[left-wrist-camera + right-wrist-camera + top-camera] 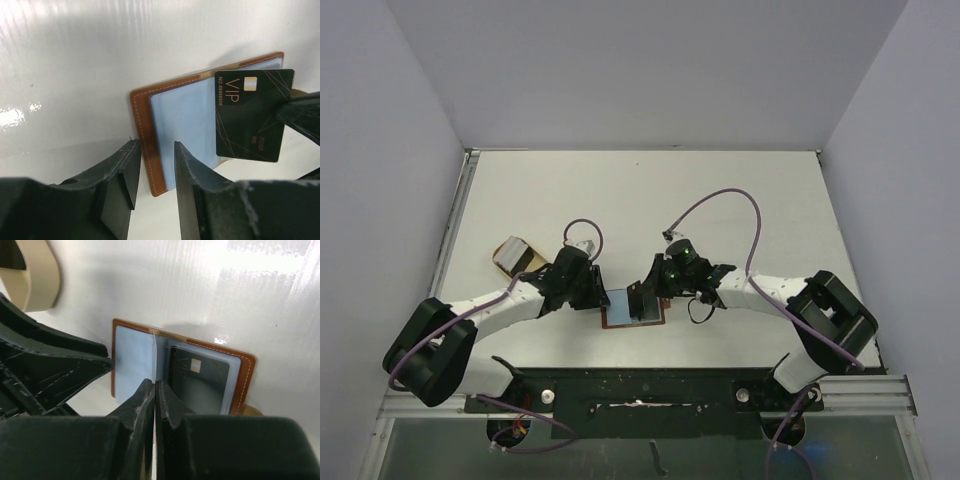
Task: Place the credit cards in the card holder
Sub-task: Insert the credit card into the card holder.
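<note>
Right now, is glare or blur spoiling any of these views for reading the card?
Left wrist: glare streaks on the white table, but the VIP card reads sharp. Right wrist: a bright hot patch on the table at top right; the right gripper up close is dark and soft. Top external: even light, faint shadows, no glare.

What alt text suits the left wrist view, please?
A dark VIP credit card, pinched by the right gripper, hangs over the open brown card holder with pale blue pockets. The left gripper stands open in the foreground.
</note>
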